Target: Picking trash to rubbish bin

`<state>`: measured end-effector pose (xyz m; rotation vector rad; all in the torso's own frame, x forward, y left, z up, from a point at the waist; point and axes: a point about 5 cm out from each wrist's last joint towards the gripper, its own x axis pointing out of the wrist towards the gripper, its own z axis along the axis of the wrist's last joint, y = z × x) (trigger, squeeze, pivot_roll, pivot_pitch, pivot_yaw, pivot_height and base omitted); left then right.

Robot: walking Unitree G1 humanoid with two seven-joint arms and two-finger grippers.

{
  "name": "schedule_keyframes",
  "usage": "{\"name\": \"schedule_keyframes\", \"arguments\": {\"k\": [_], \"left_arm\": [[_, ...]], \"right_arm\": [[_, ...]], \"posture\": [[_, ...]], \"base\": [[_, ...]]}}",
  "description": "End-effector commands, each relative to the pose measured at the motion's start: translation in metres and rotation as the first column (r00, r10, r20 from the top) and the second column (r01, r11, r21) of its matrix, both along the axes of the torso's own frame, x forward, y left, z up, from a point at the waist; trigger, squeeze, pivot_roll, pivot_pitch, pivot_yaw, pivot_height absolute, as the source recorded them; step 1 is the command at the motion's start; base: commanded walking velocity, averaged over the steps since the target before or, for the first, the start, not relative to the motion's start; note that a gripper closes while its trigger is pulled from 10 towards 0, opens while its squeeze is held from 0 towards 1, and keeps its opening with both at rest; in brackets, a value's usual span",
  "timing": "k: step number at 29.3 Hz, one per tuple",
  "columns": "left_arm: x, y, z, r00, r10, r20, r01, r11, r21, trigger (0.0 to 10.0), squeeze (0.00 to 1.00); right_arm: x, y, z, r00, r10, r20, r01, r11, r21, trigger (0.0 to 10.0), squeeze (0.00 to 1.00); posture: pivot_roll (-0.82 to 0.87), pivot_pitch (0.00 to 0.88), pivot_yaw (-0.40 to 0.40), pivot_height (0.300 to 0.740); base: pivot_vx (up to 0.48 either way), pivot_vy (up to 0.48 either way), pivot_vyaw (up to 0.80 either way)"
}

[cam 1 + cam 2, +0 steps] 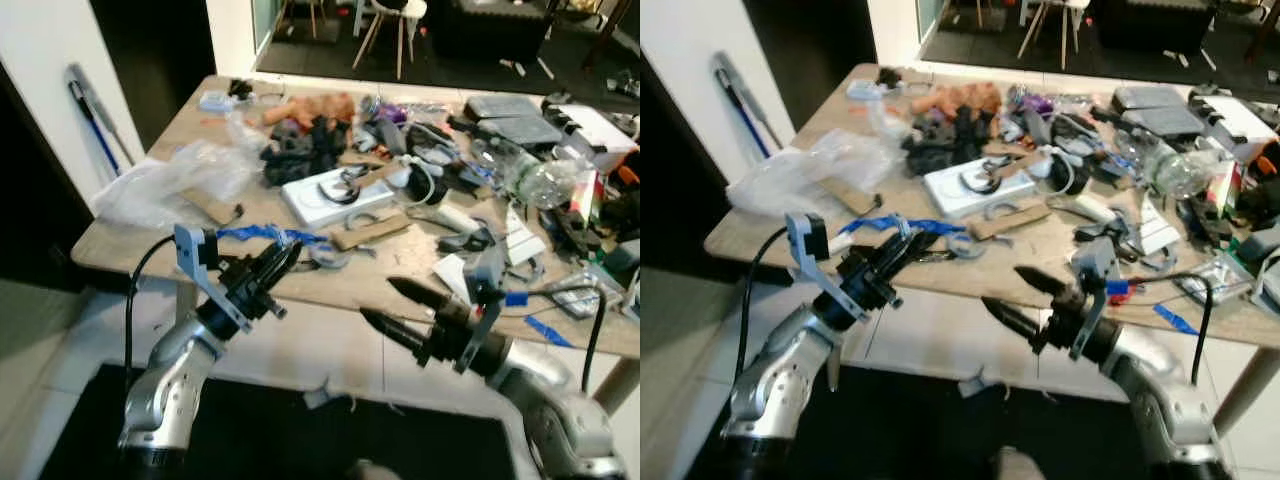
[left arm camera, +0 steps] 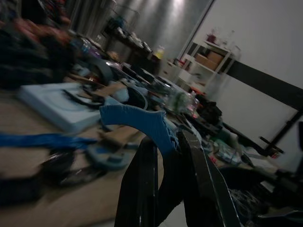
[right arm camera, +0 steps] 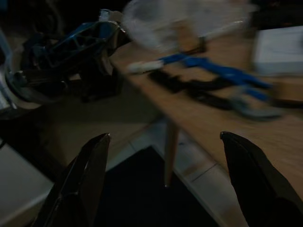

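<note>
Nearest my head camera are my two silver arms, raised in front of the tabletop (image 1: 330, 285). My right gripper (image 1: 388, 304) hangs just short of the near edge, its fingers (image 3: 80, 182) spread wide and holding nothing; between them in the right wrist view I see dark floor and a table leg. My left gripper (image 1: 282, 256) reaches over the near edge, and its fingers (image 2: 199, 175) are clenched on a blue curved plastic piece (image 2: 142, 124), which rises from between the tips in the left wrist view.

Beyond the fingers, the wooden tabletop is covered with clutter. Off to the outer side of my left fingers lies a crumpled clear plastic bag (image 1: 170, 180). Straight ahead of them sits a white flat box (image 1: 335, 197) with a cardboard strip (image 1: 370, 232) just in front of it. Behind the box there is a heap of dark fabric (image 1: 305, 150). Far beyond my right fingers lies a clear plastic bottle (image 1: 535, 175) on its side. Just at my left fingertips, a blue strip (image 1: 262, 235) lies on the wood, and a small blue scrap (image 1: 545, 330) lies near the edge past my right arm.
</note>
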<state>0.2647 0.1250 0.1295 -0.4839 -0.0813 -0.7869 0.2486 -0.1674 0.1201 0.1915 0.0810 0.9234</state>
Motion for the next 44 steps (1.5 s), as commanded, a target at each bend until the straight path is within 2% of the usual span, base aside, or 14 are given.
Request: {"name": "schedule_keyframes", "arguments": {"k": [1, 6, 11, 16, 28, 35, 44], "left_arm": [[0.001, 0.000, 0.000, 1.000, -0.002, 0.015, 0.001, 0.999, 0.034, 10.0, 0.00], [0.002, -0.001, -0.001, 1.000, -0.001, 0.021, 0.000, 0.998, 0.055, 10.0, 0.00], [0.003, -0.003, -0.001, 1.000, -0.010, 0.026, 0.008, 0.998, 0.060, 10.0, 0.00], [0.004, -0.004, 0.000, 0.999, -0.022, 0.036, 0.020, 0.998, 0.051, 10.0, 0.00], [0.005, -0.005, -0.001, 0.999, -0.044, 0.031, 0.042, 0.998, 0.038, 10.0, 0.00], [0.007, -0.006, 0.001, 0.997, -0.043, 0.059, 0.037, 0.995, 0.089, 10.0, 0.00], [0.008, -0.005, 0.000, 0.998, -0.031, 0.054, 0.027, 0.996, 0.081, 10.0, 0.00]], "right_arm": [[0.002, -0.003, -0.001, 1.000, 0.008, 0.014, -0.008, 1.000, -0.023, 10.0, 0.00], [0.003, -0.003, -0.001, 1.000, 0.014, 0.021, -0.013, 1.000, -0.016, 10.0, 0.00], [0.009, -0.007, 0.001, 0.999, -0.043, 0.033, 0.044, 0.999, -0.014, 10.0, 0.00], [0.013, 0.000, 0.006, 1.000, -0.022, 0.022, 0.023, 0.999, -0.026, 10.0, 0.00], [0.013, 0.008, 0.011, 1.000, -0.002, 0.025, 0.003, 0.999, -0.044, 10.0, 0.00], [0.013, 0.013, 0.016, 1.000, 0.007, 0.028, -0.006, 0.999, -0.044, 10.0, 0.00], [0.012, 0.013, 0.016, 1.000, 0.007, 0.024, -0.006, 0.999, -0.050, 10.0, 0.00]], "posture": [[-0.02, 0.000, -0.025, 0.740], [-0.02, 0.000, -0.025, 0.740], [-0.02, 0.000, -0.021, 0.740], [-0.02, 0.000, -0.022, 0.740], [-0.02, 0.000, -0.022, 0.740], [-0.02, 0.000, -0.022, 0.740], [-0.02, 0.000, -0.022, 0.740]], "base": [[-0.349, 0.000, 0.00], [-0.349, 0.000, 0.00], [-0.350, 0.000, 0.00], [-0.200, 0.000, 0.00], [0.000, 0.000, -0.76], [0.000, 0.000, -0.80], [0.000, 0.000, -0.80]]}}
